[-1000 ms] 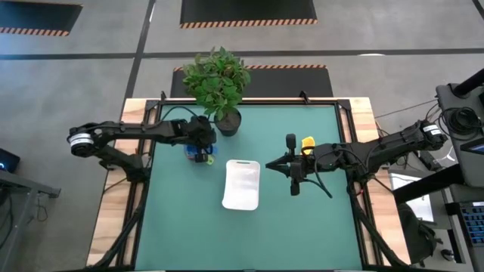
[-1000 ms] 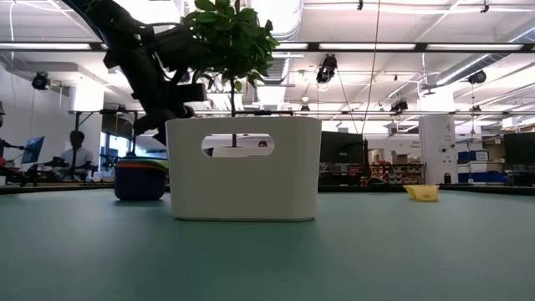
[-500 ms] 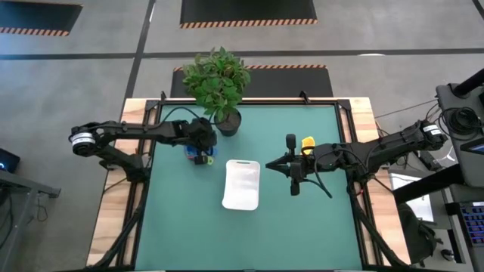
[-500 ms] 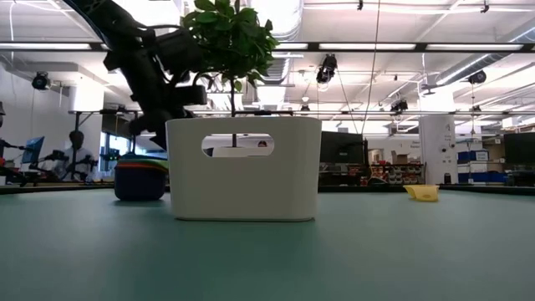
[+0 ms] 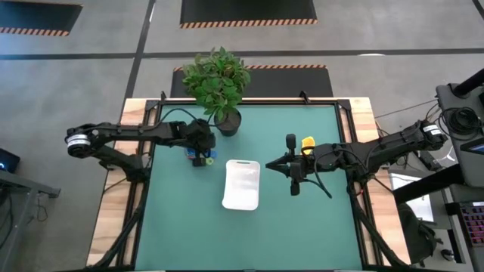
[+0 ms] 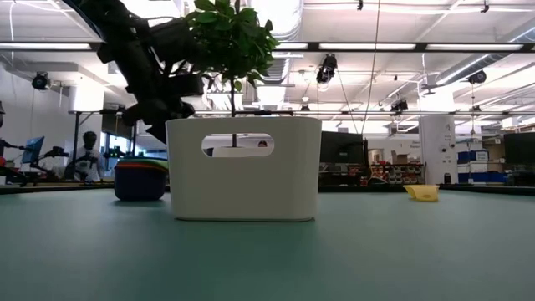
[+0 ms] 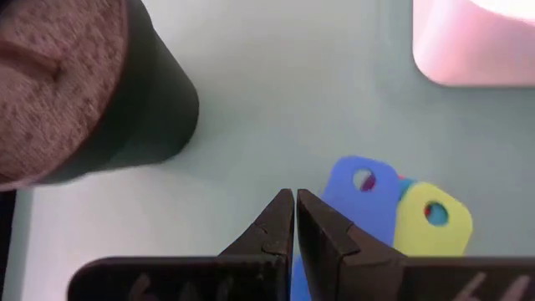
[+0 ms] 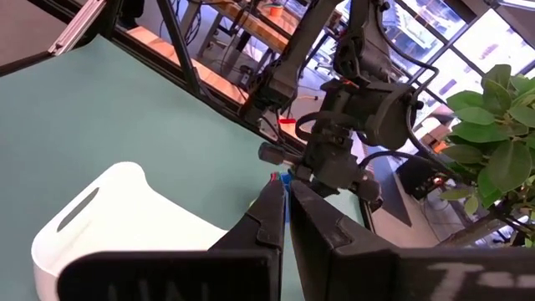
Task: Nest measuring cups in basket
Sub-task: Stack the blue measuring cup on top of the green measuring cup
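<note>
High view shows the white basket (image 5: pixel 242 183) lying near the middle of the green worktop (image 5: pixel 302 227), and it looks empty. The left gripper (image 5: pixel 200 148) hovers over a stack of measuring cups (image 5: pixel 200 157) at the far left, just beside the dark plant pot (image 5: pixel 228 122). In the left wrist view its two fingers (image 7: pixel 280 219) are pressed together with nothing between them, and the flat blue and yellow handles (image 7: pixel 393 205) of the stack stick out right under the tips. From the low view the stack (image 6: pixel 140 179) sits on the worktop, to the left of the basket and apart from it.

One yellow cup (image 5: pixel 307 142) lies alone on the far right, close to the right gripper (image 5: pixel 291 168). This gripper is closed too and holds nothing; it waits between the basket and that cup.

I think the step now is to take the stack. To do it well, the left gripper should first spread its fingers, then come down so that one finger goes inside the cups and the other outside the wall, or close on the handles together. It should keep away from the pot, which is very close. Then lift straight, so the nested cups do not separate.
</note>
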Controlling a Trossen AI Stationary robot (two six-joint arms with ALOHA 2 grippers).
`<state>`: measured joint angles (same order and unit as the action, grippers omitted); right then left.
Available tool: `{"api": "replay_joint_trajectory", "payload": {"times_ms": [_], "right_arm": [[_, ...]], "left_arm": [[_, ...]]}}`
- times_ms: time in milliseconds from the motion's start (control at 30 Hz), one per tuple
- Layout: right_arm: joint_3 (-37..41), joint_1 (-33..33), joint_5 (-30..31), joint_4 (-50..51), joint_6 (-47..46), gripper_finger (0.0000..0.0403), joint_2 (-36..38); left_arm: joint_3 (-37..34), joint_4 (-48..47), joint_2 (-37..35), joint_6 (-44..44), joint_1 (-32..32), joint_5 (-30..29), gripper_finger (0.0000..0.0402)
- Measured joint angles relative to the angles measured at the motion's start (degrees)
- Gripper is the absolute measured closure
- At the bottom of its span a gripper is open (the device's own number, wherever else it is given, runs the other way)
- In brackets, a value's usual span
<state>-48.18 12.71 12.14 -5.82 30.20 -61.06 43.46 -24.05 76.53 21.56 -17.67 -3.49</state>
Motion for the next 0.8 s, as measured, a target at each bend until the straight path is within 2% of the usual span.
{"api": "replay_joint_trajectory", "payload": {"times_ms": [433, 800], "right_arm": [[0.0, 0.0, 0.0, 0.0, -0.1, 0.0394, 0.0], [0.0, 0.0, 0.0, 0.6, 0.0, 0.0394, 0.0]], "left_arm": [[0.0, 2.0, 2.7, -0.4, 0.3, -0.3, 0.0402], [0.0, -2.4, 2.1, -1.6, 0.8, 0.1, 0.0402]]}}
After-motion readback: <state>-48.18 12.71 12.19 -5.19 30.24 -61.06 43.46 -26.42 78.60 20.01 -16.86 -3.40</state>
